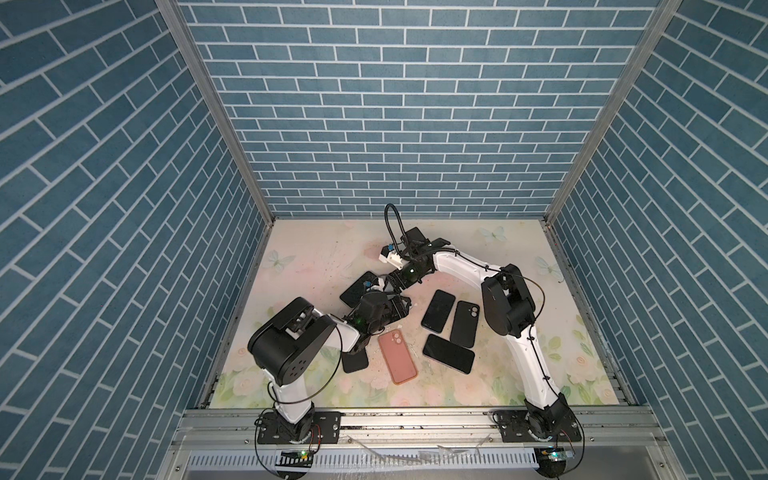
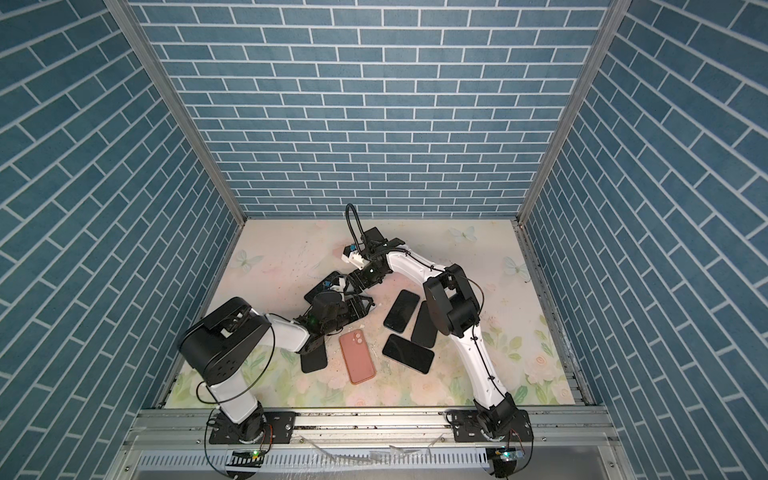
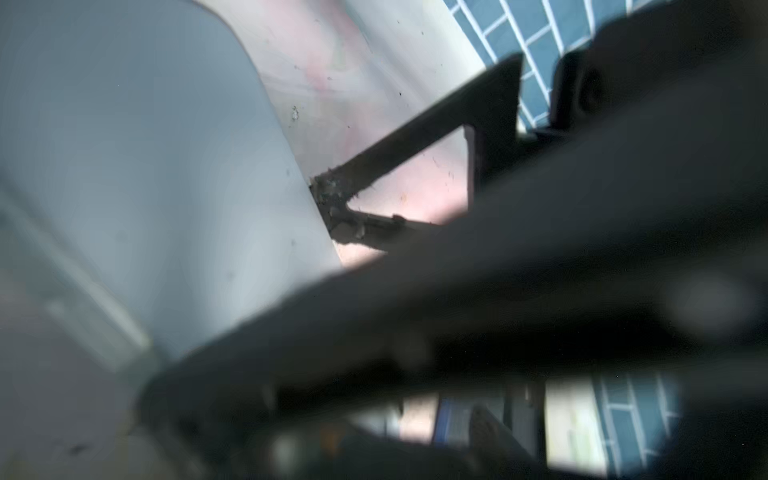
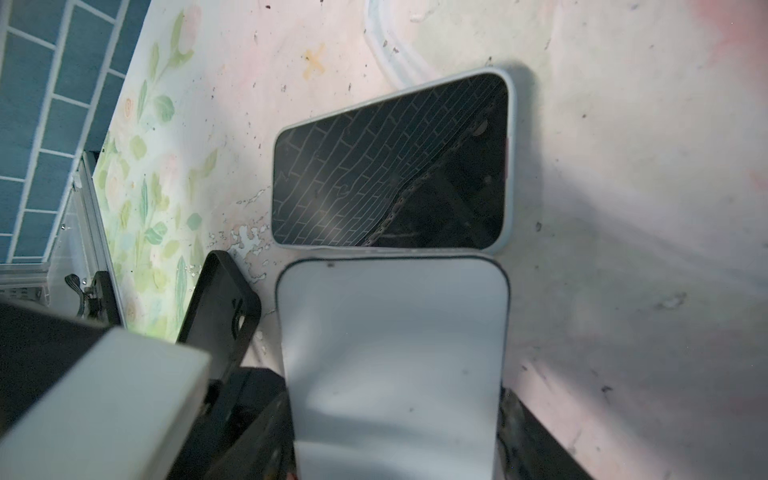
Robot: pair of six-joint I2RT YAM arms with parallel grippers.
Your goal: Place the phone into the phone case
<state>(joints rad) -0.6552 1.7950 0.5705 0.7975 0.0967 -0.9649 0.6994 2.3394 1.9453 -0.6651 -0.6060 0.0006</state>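
In the right wrist view my right gripper is shut on a phone. Its glossy screen reflects pale grey, and one finger lies against each long edge. The phone's far end reaches a second phone, dark-screened with a pale rim, lying flat on the table. The left wrist view shows the held phone with a truss finger on its edge; my left gripper's own jaws are a dark blur. In both top views my left gripper and right gripper meet beside a dark phone. A pink phone case lies back up.
Two dark phones and a black case lie right of the pink one. Another black case sits partly under my left arm and also shows as the black case in the right wrist view. Blue brick walls close three sides.
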